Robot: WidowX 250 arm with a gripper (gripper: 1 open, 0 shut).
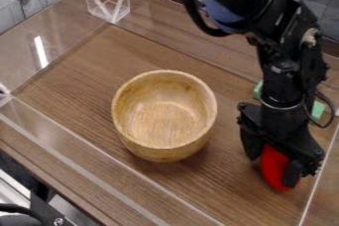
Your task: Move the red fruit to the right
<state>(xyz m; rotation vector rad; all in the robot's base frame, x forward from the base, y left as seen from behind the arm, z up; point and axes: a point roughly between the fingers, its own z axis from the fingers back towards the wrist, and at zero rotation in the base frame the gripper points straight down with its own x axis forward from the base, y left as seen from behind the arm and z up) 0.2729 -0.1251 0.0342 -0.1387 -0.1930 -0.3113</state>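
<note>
The red fruit point(276, 168) — a small, bright red rounded toy — sat low at the right end of the brown wood-grain table point(93, 81), between the two black fingers of the gripper point(279, 165). The fingers stood on either side of the fruit and appeared closed against it; actual contact could not be confirmed from this single view. Only the fruit's lower red body showed; its top was hidden by the gripper.

The black robot arm point(272, 42) rose from the gripper toward the upper edge of the frame. A flat green block point(318, 110) lay just behind the arm, partly hidden by it. A round light wooden bowl point(163, 113) stood upright near the table's centre, left of the gripper and apart from it. A clear acrylic wall point(59, 146) ran along the table's near edge — a small clear folded stand point(107, 5) sat at the far left.
</note>
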